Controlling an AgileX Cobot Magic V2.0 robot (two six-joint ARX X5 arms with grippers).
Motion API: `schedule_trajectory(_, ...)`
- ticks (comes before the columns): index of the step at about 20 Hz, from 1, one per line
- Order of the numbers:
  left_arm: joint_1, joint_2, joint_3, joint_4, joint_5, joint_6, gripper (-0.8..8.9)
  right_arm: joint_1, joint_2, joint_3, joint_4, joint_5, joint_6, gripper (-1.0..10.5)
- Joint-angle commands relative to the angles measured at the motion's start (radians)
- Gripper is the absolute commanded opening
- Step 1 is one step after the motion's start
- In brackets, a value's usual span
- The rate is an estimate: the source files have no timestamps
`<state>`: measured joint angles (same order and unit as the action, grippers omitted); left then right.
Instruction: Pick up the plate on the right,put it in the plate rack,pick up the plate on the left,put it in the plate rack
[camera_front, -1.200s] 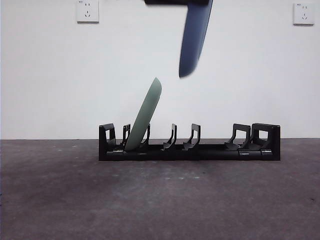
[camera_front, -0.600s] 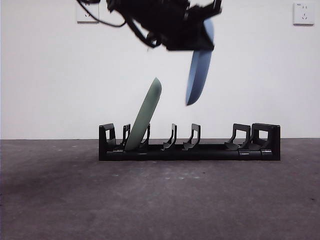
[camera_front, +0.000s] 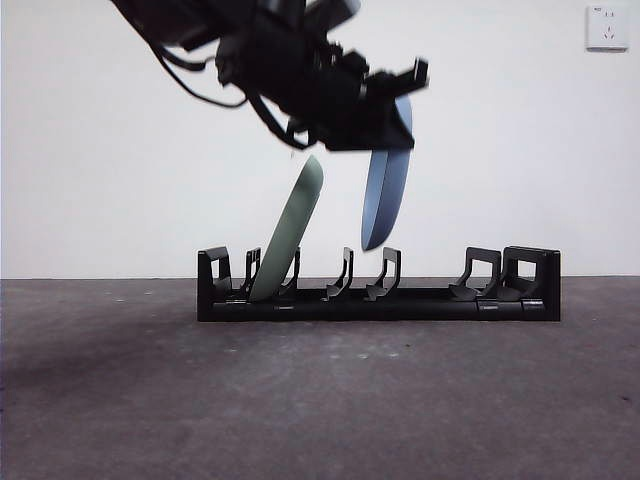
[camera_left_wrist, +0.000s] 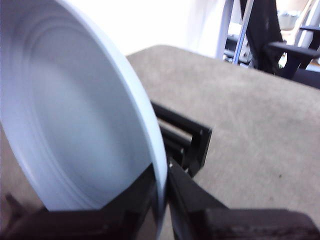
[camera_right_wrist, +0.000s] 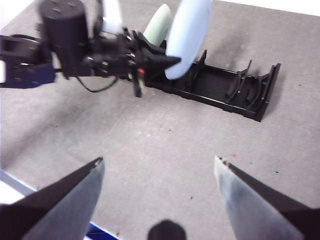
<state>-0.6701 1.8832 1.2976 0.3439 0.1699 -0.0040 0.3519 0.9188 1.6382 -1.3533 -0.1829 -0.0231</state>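
Observation:
My left gripper (camera_front: 392, 118) comes in from the upper left, shut on the top rim of a light blue plate (camera_front: 385, 195). That plate hangs nearly upright, its bottom edge just above the middle prongs of the black plate rack (camera_front: 420, 300). A green plate (camera_front: 292, 230) leans in a slot near the rack's left end. The left wrist view shows the blue plate (camera_left_wrist: 75, 110) pinched between the jaws of the left gripper (camera_left_wrist: 162, 200), with the rack (camera_left_wrist: 192, 142) below. My right gripper (camera_right_wrist: 160, 192) is open and high over the table, away from the rack (camera_right_wrist: 225, 85).
The rack's right-hand prongs (camera_front: 480, 275) hold nothing. Bare grey tabletop (camera_front: 320, 400) spreads in front of the rack. A white wall with a socket (camera_front: 607, 27) stands behind. The left arm (camera_right_wrist: 75, 50) stretches over the table beside the rack.
The left arm has come down and into view with the blue plate, bringing its lower edge from high above to just over the rack's middle prongs. The green plate has not moved.

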Motion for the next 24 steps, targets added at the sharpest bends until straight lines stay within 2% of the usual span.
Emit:
schedule_trajectory(1, 0.005, 0.035, 0.002, 0.012, -0.011, -0.014, -0.08, 0.001, -0.001, -0.007, -0.024, -0.011, -0.007, 3.8)
schedule_trajectory(7, 0.006, 0.064, 0.002, -0.002, -0.042, -0.01, -0.08, 0.001, -0.001, -0.007, -0.024, -0.011, -0.008, 3.8)
schedule_trajectory(9, 0.006, 0.068, 0.002, -0.049, -0.086, 0.02, -0.08, 0.001, -0.001, -0.007, -0.024, -0.011, -0.008, 3.8)
schedule_trajectory(11, 0.005, 0.076, 0.002, -0.089, -0.091, 0.051, -0.08, 0.001, -0.001, -0.007, -0.024, -0.011, -0.008, 3.8)
schedule_trajectory(17, 0.005, 0.078, 0.002, -0.103, -0.091, 0.051, 0.03, 0.001, -0.001, -0.007, -0.024, -0.011, -0.008, 3.8)
schedule_trajectory(18, 0.005, 0.078, 0.002, -0.103, -0.086, 0.049, 0.44, 0.001, -0.001, -0.007, -0.024, -0.011, -0.008, 3.8)
schedule_trajectory(20, 0.004, 0.077, 0.002, -0.103, -0.084, 0.048, 2.0, 0.001, -0.001, -0.007, -0.024, -0.011, -0.008, 3.8)
schedule_trajectory(24, 0.003, 0.075, 0.003, -0.103, -0.063, 0.022, 2.2, 0.001, -0.001, -0.007, -0.024, -0.011, -0.009, 3.8)
